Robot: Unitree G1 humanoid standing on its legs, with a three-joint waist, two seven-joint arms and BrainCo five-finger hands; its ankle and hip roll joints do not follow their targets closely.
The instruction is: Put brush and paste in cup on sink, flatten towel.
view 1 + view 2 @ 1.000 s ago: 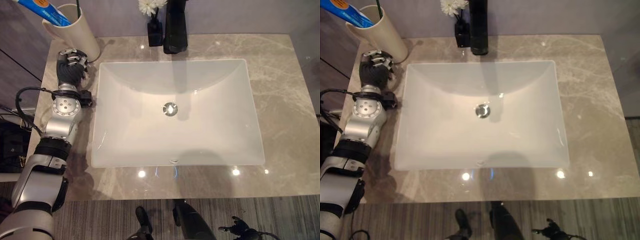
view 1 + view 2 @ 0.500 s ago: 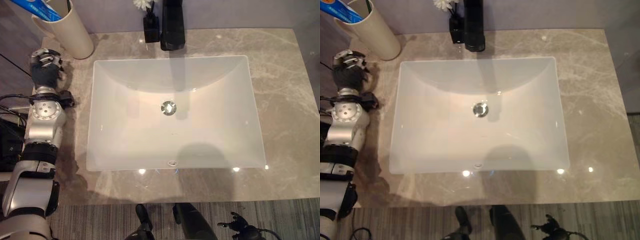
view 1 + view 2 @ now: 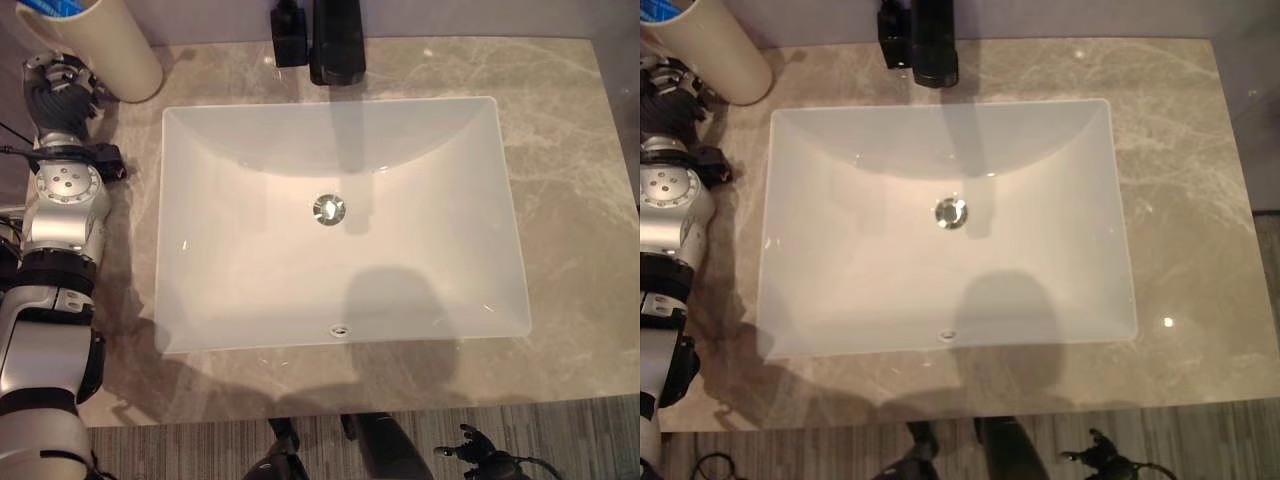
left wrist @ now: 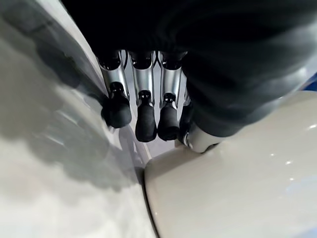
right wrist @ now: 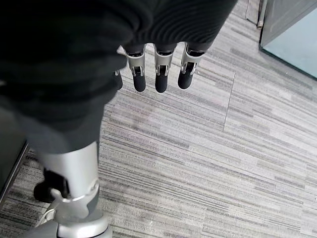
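Observation:
A tall cream cup [image 3: 100, 55] stands at the back left corner of the marble counter [image 3: 570, 160]. The blue end of a toothpaste tube [image 3: 52, 6] shows at the cup's rim. My left hand [image 3: 60, 92] rests on the counter just in front of and to the left of the cup. Its fingers [image 4: 146, 119] are relaxed and hold nothing, with the cup's wall [image 4: 237, 188] close beside them. My right hand [image 5: 159, 74] hangs over the striped floor, fingers relaxed and empty.
A white rectangular sink [image 3: 330, 102] with a metal drain [image 3: 328, 208] takes up the counter's middle. A black faucet [image 3: 336, 40] and a small black vase [image 3: 288, 35] stand behind it. Bare marble lies to the right of the sink.
The camera has moved, so the sink looks larger in the picture. My left hand has drawn a little leftward from the sink edge and stays beside the cup.

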